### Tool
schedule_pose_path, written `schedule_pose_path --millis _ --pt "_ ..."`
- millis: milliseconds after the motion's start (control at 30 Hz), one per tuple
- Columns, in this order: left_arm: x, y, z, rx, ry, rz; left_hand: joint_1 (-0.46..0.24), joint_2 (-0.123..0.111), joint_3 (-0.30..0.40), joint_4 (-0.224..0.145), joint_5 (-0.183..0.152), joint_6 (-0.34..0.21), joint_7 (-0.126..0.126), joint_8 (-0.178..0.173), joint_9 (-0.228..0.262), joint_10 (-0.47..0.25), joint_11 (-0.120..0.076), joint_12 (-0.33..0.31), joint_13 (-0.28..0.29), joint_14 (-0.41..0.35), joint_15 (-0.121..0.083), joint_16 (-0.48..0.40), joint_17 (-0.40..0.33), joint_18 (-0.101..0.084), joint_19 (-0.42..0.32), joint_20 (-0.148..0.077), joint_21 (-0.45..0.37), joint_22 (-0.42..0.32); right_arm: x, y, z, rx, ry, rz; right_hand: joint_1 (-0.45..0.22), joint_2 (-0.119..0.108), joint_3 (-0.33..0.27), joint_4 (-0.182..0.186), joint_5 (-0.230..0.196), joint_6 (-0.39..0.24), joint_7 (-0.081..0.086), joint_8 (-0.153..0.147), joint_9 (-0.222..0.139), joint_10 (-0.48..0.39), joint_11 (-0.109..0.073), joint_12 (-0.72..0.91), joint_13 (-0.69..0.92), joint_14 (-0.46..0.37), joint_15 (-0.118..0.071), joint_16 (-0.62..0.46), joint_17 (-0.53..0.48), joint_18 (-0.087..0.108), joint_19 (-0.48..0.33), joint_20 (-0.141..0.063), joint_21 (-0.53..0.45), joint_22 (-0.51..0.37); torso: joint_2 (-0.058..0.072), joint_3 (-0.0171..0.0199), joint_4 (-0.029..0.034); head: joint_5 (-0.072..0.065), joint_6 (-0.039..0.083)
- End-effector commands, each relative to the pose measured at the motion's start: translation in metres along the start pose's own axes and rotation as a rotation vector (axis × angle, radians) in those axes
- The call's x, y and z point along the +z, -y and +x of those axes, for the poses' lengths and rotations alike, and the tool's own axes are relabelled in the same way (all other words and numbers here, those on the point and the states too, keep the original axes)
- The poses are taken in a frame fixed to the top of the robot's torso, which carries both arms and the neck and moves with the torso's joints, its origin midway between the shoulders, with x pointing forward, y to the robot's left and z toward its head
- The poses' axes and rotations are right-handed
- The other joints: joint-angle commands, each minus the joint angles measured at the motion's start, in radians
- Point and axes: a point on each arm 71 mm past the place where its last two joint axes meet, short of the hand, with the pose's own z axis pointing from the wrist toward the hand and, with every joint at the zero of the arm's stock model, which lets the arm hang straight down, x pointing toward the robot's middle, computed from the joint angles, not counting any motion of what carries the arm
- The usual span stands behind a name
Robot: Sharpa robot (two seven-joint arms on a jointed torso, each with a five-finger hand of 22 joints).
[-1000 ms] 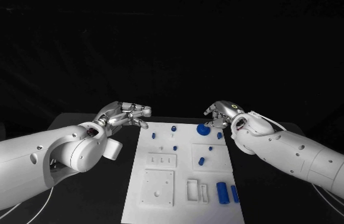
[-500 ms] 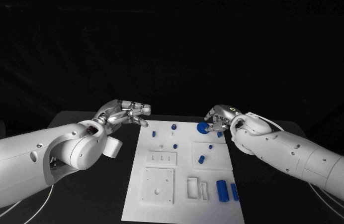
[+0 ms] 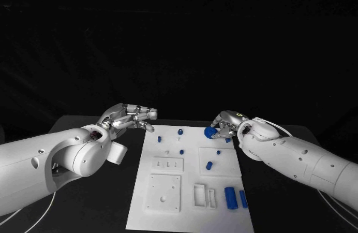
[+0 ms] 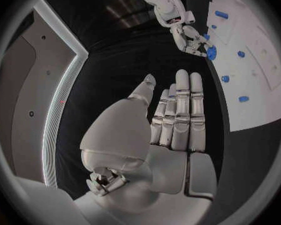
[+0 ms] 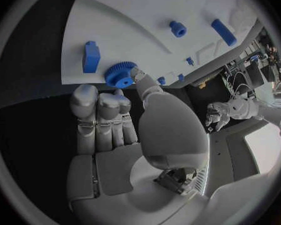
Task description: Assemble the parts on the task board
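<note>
The white task board [image 3: 165,191] lies in the middle of the table. A blue gear [image 3: 210,132] sits at its far right part. My right hand [image 3: 229,123] reaches round the gear [image 5: 120,74] with thumb and fingers, and a small blue block [image 5: 90,56] lies beside it. Left of the board's far corner, my left hand [image 3: 133,117] hovers with nothing in it. Its fingers [image 4: 181,110] are stretched out straight, side by side. The left wrist view also shows the right hand [image 4: 189,37] on the gear [image 4: 211,52].
Small blue pegs [image 3: 180,132] [image 3: 159,139] [image 3: 182,152] stand on the board's far half, and another blue piece [image 3: 209,165] lies mid-board. Two blue cylinders [image 3: 230,197] [image 3: 243,201] lie at the near right. The black table [image 3: 97,202] surrounds the board.
My right hand has come down and to the left onto the blue gear, but its fingers have yet to close on it. The gear has stayed in place. The left hand has barely moved.
</note>
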Motion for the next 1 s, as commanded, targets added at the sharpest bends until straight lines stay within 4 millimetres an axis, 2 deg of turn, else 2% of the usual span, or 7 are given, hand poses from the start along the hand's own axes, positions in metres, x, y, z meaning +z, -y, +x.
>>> schedule_pose_path --millis 33,167,567,700,900,1000 --pt "0.0009 0.0015 0.0027 0.001 -0.022 0.009 -0.005 0.002 -0.004 -0.004 0.001 -0.006 0.000 0.000 -0.001 -0.007 0.002 0.000 0.002 0.007 0.003 -0.005 -0.001 0.002 0.005 0.000 -0.003 -0.001 0.0014 -0.0017 0.0031 0.011 -0.020 -0.008 -0.001 0.013 -0.011 0.006 -0.005 -0.005 0.003 -0.001 0.000 0.007 0.000 0.005 0.001 0.005 0.000 0.004 0.003 0.004 0.049 0.007 -0.007 0.079 0.000 0.0002 0.0014 0.000 0.001" --pt "0.0010 0.0015 0.0030 0.001 -0.023 0.009 -0.004 0.003 -0.002 -0.006 0.002 -0.006 0.001 0.000 -0.001 -0.006 0.002 0.000 0.002 0.006 0.003 -0.005 -0.001 0.002 0.003 0.000 0.000 -0.002 0.0028 -0.0019 0.0050 0.017 -0.022 -0.005 -0.003 0.013 -0.011 0.007 -0.005 -0.005 0.003 -0.001 0.000 0.007 0.000 0.005 0.001 0.005 0.000 0.004 0.003 0.004 0.050 0.007 -0.008 0.080 0.001 -0.0002 0.0024 0.001 -0.001" --pt "0.0008 0.0014 0.0030 0.002 -0.024 0.007 -0.004 0.003 -0.002 -0.006 0.002 -0.006 0.001 0.000 -0.001 -0.006 0.002 0.000 0.002 0.006 0.003 -0.005 -0.001 0.002 0.003 0.000 0.000 -0.002 0.0040 0.0016 0.0080 0.018 -0.035 0.007 0.000 0.019 -0.007 0.010 -0.004 0.004 0.001 -0.001 0.000 0.008 -0.002 0.008 0.004 0.006 0.000 0.006 0.007 0.003 0.052 0.007 -0.010 0.086 0.000 0.0001 -0.0009 0.003 -0.007" --pt "0.0016 0.0014 0.0035 0.006 -0.027 0.009 -0.004 0.003 -0.002 -0.006 0.002 -0.006 0.001 0.000 -0.001 -0.006 0.002 0.000 0.002 0.006 0.003 -0.005 -0.001 0.002 0.003 0.000 0.000 -0.002 0.0039 0.0028 0.0094 0.017 -0.046 0.011 -0.003 0.020 0.017 -0.004 0.001 0.009 0.001 -0.001 0.000 0.008 -0.002 0.009 0.005 0.006 -0.001 0.007 0.011 0.002 0.052 0.006 -0.012 0.092 0.001 0.0006 -0.0005 0.003 -0.008" --pt "0.0039 0.0004 0.0039 0.009 -0.028 0.007 -0.005 0.004 -0.002 -0.005 0.002 -0.006 0.001 0.000 -0.001 -0.007 0.002 0.000 0.002 0.006 0.003 -0.006 -0.001 0.002 0.002 0.000 0.001 -0.002 0.0034 0.0042 0.0117 0.010 -0.062 0.015 -0.016 0.019 0.076 -0.041 0.015 0.018 0.000 -0.001 0.000 0.008 -0.003 0.009 0.007 0.006 -0.001 0.006 0.012 0.001 0.053 0.006 -0.013 0.095 0.002 -0.0018 -0.0035 -0.001 -0.011" --pt "0.0045 0.0001 0.0042 0.009 -0.029 0.007 -0.005 0.004 -0.002 -0.005 0.002 -0.006 0.001 0.000 -0.001 -0.007 0.002 0.000 0.002 0.006 0.003 -0.006 -0.001 0.002 0.002 0.000 0.001 -0.002 0.0030 0.0046 0.0130 0.006 -0.068 0.016 -0.020 0.021 0.100 -0.059 0.017 0.027 -0.001 -0.002 0.000 0.008 -0.005 0.010 0.008 0.007 -0.001 0.006 0.013 0.000 0.053 0.006 -0.014 0.095 0.000 0.0003 -0.0028 -0.001 -0.013"
